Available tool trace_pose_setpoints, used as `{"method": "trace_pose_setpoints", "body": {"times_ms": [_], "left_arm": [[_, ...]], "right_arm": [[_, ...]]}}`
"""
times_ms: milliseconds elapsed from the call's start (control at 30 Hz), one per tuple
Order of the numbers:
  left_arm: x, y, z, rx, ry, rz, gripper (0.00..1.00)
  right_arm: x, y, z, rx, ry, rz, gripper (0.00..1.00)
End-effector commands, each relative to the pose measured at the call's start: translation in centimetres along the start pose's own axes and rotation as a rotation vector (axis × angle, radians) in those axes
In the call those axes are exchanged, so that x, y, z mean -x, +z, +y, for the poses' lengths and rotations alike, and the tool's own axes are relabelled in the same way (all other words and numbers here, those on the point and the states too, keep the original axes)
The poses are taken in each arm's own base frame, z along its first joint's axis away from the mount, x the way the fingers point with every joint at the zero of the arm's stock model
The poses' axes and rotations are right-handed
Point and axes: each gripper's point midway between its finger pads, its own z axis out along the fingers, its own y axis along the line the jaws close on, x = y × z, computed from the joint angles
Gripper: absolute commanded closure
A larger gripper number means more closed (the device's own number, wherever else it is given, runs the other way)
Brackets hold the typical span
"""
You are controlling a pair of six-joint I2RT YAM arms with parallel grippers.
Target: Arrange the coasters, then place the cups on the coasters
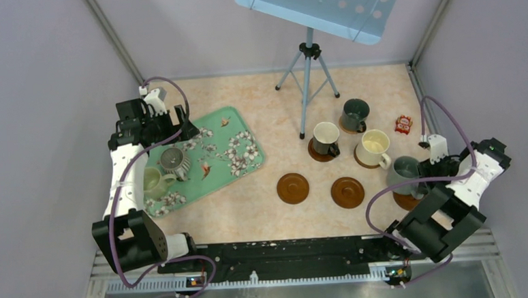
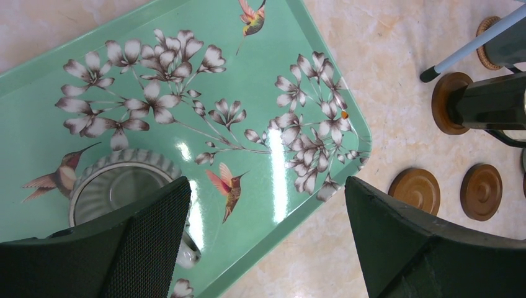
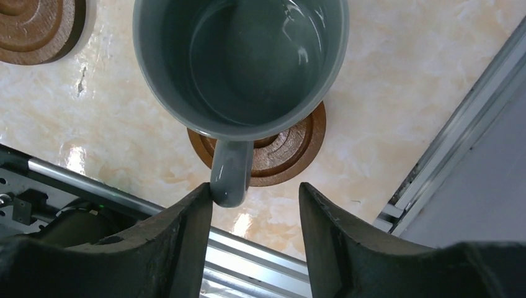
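Observation:
A grey-blue cup [image 3: 242,62] stands on a brown coaster [image 3: 291,149] at the table's right. My right gripper [image 3: 255,186] is open just behind its handle [image 3: 231,177], whose end touches the left finger; the right finger stands apart. From above, this cup [image 1: 404,171] sits beside the right gripper [image 1: 418,182]. Three more cups stand on coasters: dark green-grey [image 1: 355,113], dark with cream inside [image 1: 325,139], cream-white [image 1: 372,147]. Two coasters [image 1: 292,188] [image 1: 347,192] are bare. My left gripper [image 2: 267,183] hangs wide open over the tray, above the ribbed grey cup [image 2: 121,186]. A pale green cup [image 1: 152,182] stands beside it.
The green floral tray [image 1: 237,140] lies at the left. A tripod [image 1: 307,78] stands at the back centre under a blue board. A small red packet [image 1: 403,124] lies at the far right. A metal rail [image 3: 260,261] runs along the near edge.

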Motion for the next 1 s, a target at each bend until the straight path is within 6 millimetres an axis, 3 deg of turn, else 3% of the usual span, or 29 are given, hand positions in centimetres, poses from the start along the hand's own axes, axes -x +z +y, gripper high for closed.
{"method": "trace_pose_setpoints", "body": {"times_ms": [0, 133, 467, 700, 867, 967], "left_arm": [[2.5, -1.0, -1.2, -0.020, 0.037, -0.089, 0.01], [2.5, -1.0, -1.1, -0.016, 0.036, -0.090, 0.01], [2.5, -0.7, -1.1, -0.023, 0.022, -0.084, 0.01], [2.5, -0.7, -0.9, -0.017, 0.030, -0.088, 0.01], [2.6, -0.6, -1.0, -0.025, 0.025, -0.088, 0.01], [2.5, -0.5, -1.0, -0.027, 0.022, -0.081, 0.01]], "right_arm": [[0.3, 0.8, -1.1, -0.010, 0.005, -0.024, 0.50], [-0.1, 1.6, -0.9, 0.014, 0.007, -0.019, 0.57], [0.4, 3.0, -0.8, 0.018, -0.027, 0.038, 0.57], [-0.6, 4.1, -0.9, 0.035, -0.014, 0.099, 0.63], [-1.1, 4.7, -0.6, 0.037, -0.022, 0.098, 0.75], [-1.2, 4.9, -0.2, 0.032, -0.037, 0.088, 0.89]]}}
